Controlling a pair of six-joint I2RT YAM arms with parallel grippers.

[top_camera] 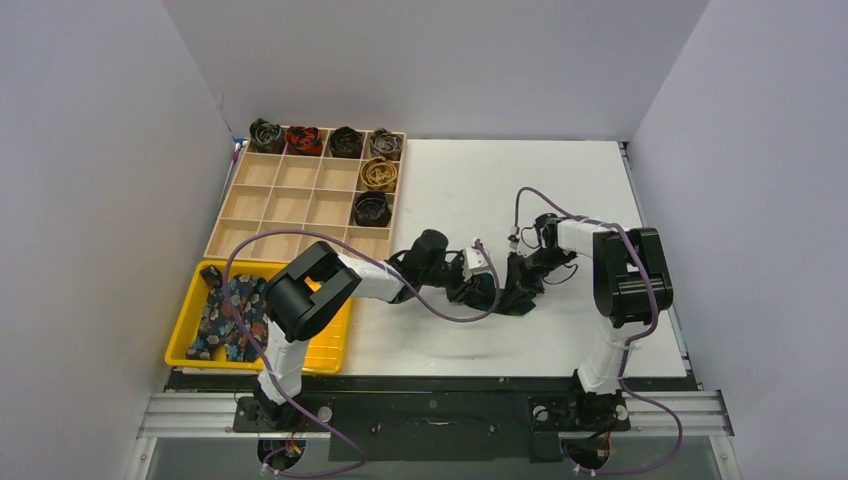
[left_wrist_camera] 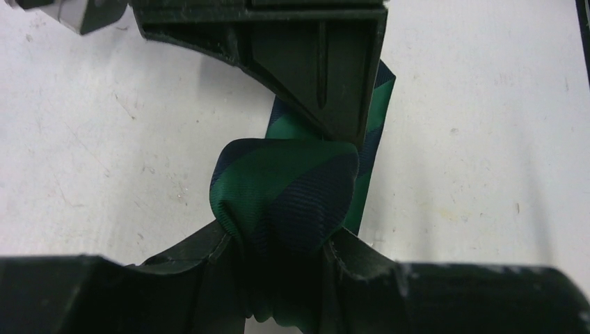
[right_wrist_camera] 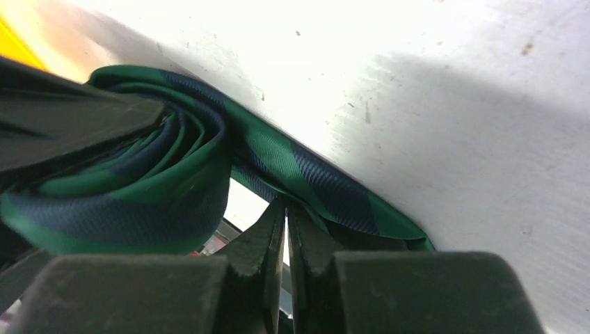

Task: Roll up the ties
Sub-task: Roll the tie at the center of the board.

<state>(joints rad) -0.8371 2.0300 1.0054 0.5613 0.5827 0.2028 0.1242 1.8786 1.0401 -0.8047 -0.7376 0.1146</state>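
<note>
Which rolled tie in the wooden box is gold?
The gold coil, right column, second row of the box; the others are dark or red.

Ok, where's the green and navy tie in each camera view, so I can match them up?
Top external: the tie is a dark bundle mid-table, toward the near edge.
Left wrist: the tie fills the centre, bunched between the fingers of the left gripper.
Right wrist: the tie is coiled at left, with a strip running right.
Shared landmark: the white table under it.
</note>
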